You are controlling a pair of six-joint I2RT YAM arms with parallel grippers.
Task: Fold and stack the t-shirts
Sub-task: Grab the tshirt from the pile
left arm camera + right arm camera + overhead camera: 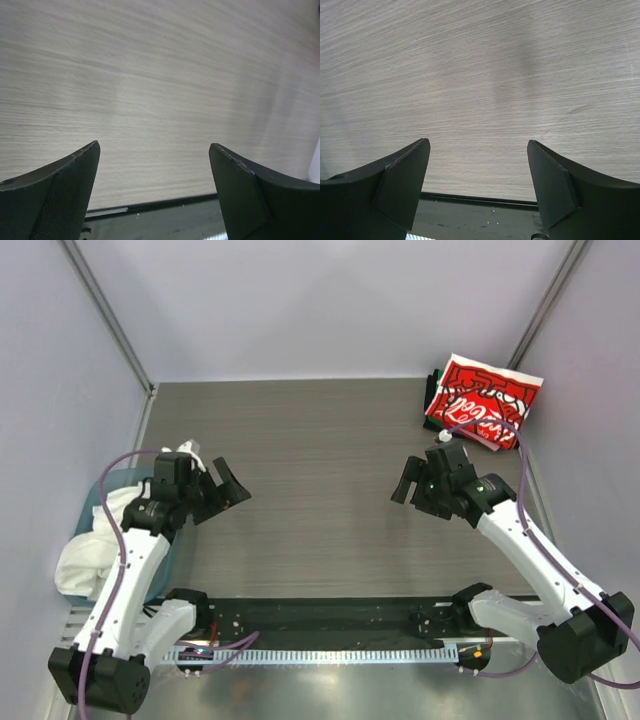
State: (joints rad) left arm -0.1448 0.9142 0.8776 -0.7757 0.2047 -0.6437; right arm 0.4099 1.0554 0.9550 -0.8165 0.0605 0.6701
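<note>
The left pincer (222, 490) hangs over the grey wood-grain table (320, 440) with its two black fingers spread wide and nothing between them. The right pincer (408, 483) is spread in the same way, also above bare table. Each wrist view shows only the table surface and a dark strip at its near edge.

The plain white short-sleeved t-shirt (85, 560) lies crumpled in the teal translucent plastic bin (108, 483) at the left edge. The left arm covers part of it, and the bin is mostly hidden. The folded red t-shirt with white script lettering (485, 400) tops a stack in the far right corner. Of the dark folded cloth (432, 392) under it only edges show, so I cannot count the pieces.
</note>
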